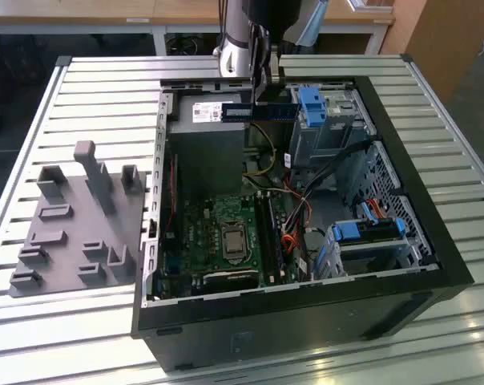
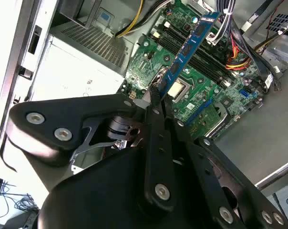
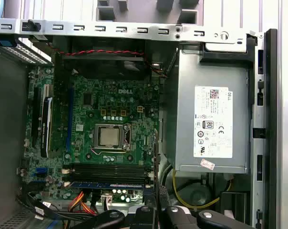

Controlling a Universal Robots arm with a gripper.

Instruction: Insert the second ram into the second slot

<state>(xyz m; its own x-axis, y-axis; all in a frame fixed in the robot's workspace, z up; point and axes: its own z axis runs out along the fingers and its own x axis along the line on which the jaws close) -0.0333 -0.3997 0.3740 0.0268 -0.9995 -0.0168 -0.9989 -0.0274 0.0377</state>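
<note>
On the exterior view's left, a grey moulded holder [image 1: 74,228] lies on the slatted metal table [image 1: 98,96]. In the middle, the gripper [image 1: 263,98] hangs above the open computer case [image 1: 306,321], clenched on the second ram [image 1: 262,111]. I judge this to be the carrying step. The stick seems turned across the memory slots [image 3: 108,168], so seating it calls for careful alignment. Further right stands a wooden panel [image 1: 446,40].

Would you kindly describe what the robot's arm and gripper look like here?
The arm is a silvery-grey tube with a dark section above. The gripper is matte black: flat linkage bars joined by round silver bolts, narrowing to slim fingers.
</note>
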